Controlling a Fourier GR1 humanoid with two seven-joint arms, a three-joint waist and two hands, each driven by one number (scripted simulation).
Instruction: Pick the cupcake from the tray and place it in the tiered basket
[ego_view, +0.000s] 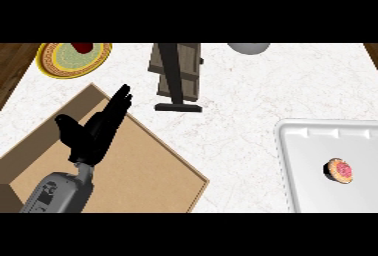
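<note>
Near the left edge of the surface: left hand, wide open, fingers straight and pointing toward the far edge, thumb splayed to the left, holding nothing. Poised over an open brown box at the near left corner; touching it or not, cannot tell. Just beyond the fingertips, at the far left corner, a yellow-rimmed plate with green and red on it. Further right, by the far edge, the tiered basket, wooden with a dark post. Then a grey rounded object, cut off by the far edge. Over at the right edge, the white tray, and the cupcake on it, pink-topped, standing upright, well apart from the hand.
</note>
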